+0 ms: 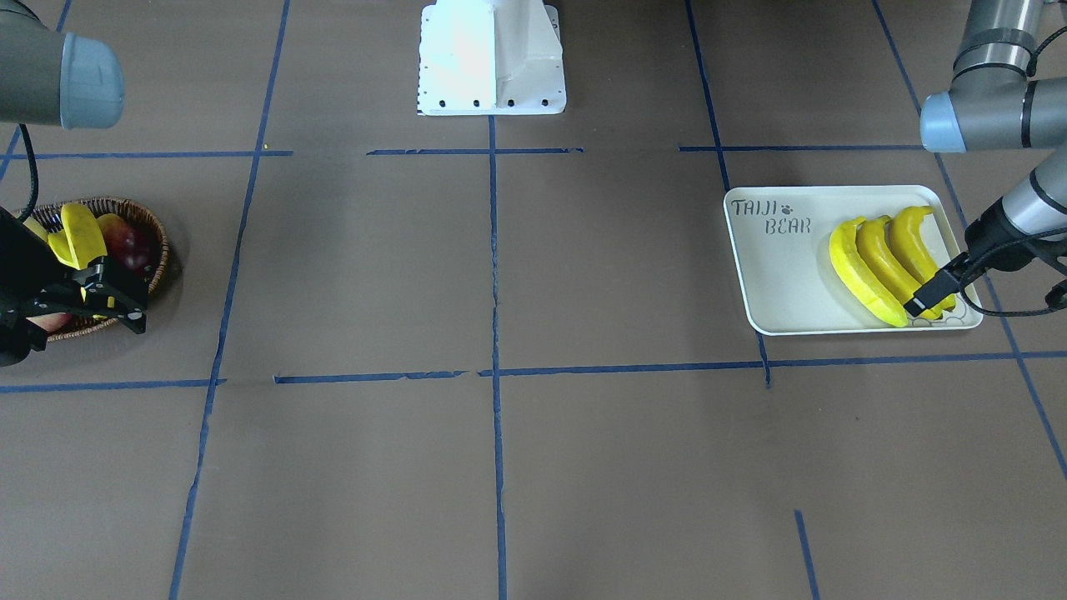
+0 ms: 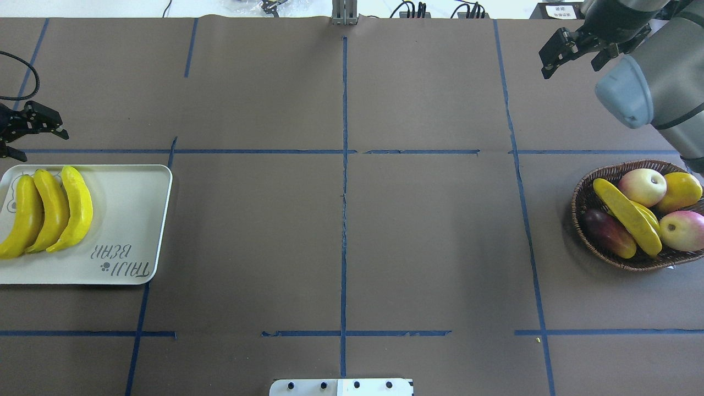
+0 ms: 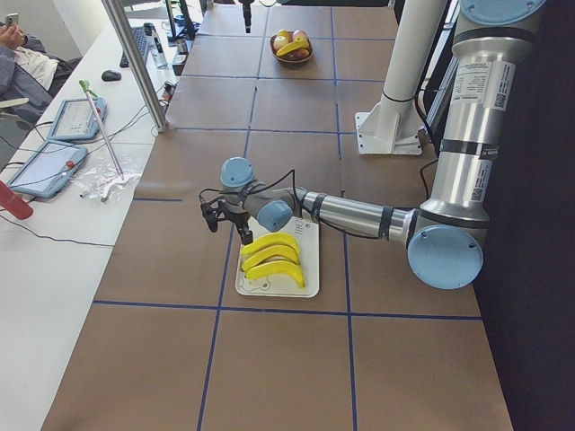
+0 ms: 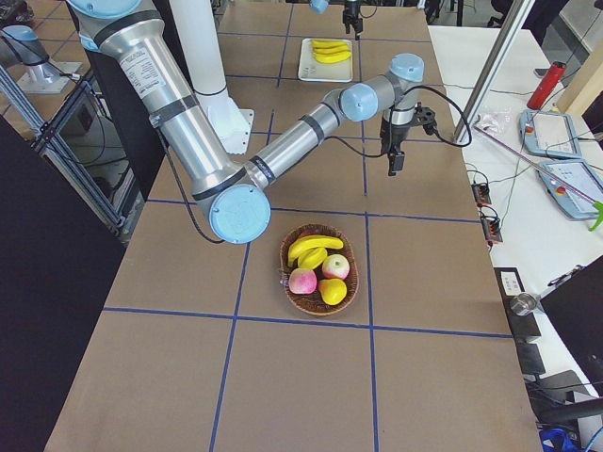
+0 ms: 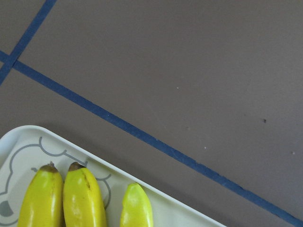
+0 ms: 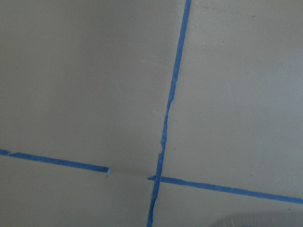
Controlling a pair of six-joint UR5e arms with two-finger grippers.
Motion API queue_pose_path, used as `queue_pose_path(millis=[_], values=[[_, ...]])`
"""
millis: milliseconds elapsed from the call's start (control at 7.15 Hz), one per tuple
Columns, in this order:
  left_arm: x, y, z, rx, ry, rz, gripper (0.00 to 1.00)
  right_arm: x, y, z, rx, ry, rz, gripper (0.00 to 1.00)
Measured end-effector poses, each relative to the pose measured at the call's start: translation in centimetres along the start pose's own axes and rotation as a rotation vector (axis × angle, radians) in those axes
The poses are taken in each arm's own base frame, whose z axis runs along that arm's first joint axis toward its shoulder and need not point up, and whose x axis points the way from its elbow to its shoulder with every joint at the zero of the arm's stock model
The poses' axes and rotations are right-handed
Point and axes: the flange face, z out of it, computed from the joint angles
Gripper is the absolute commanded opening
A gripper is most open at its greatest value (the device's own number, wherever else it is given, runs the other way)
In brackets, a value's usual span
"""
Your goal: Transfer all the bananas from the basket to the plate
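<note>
Three yellow bananas [image 2: 52,212] lie side by side on the off-white plate [image 2: 159,220], at the end marked with the bear outline. My left gripper [image 2: 38,140] hangs open and empty just past the long side of the plate [image 1: 775,275], near that end. The left wrist view shows the banana tips [image 5: 80,198] and the plate's rim [image 5: 28,142]. One banana [image 2: 624,212] lies across the other fruit in the wicker basket [image 2: 583,187]. My right gripper [image 2: 570,69] is open and empty, raised beyond the basket's far side. From the front it overlaps the basket [image 1: 158,242].
Red-and-cream fruits [image 2: 642,186], a yellow fruit [image 2: 681,190] and a dark red one [image 2: 608,234] share the basket. The white robot base [image 1: 492,58] stands mid-table. A side bench with tablets [image 3: 45,162], a metal post [image 3: 135,63] and a seated person lies beyond the far edge.
</note>
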Motion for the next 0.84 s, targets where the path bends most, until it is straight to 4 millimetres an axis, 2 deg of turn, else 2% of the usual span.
queue_pose_path(millis=[140,280,420,560,700,840], values=[[1.9,1.3,-1.7,-0.014,0.036,0.056,1.0,0.6,0.9,0.2,-0.003,0.001,0.002,1.0],[3.5,2.8,-3.1,-0.035,0.065,0.168,1.0,1.8,2.8,0.5,-0.007,0.008,0.006,1.0],[4.4,3.7,-4.0,-0.06,0.082,0.271,1.0,3.3,5.2,0.9,-0.01,0.018,0.01,1.0],[5.3,4.3,-4.7,-0.073,0.095,0.34,1.0,4.9,8.5,1.7,-0.021,0.036,0.014,1.0],[6.1,4.5,-5.1,-0.075,0.105,0.374,1.0,5.9,11.8,3.1,-0.039,0.067,0.005,1.0],[6.6,4.7,-5.2,-0.075,0.11,0.387,1.0,6.3,14.2,4.7,-0.046,0.101,-0.021,1.0]])
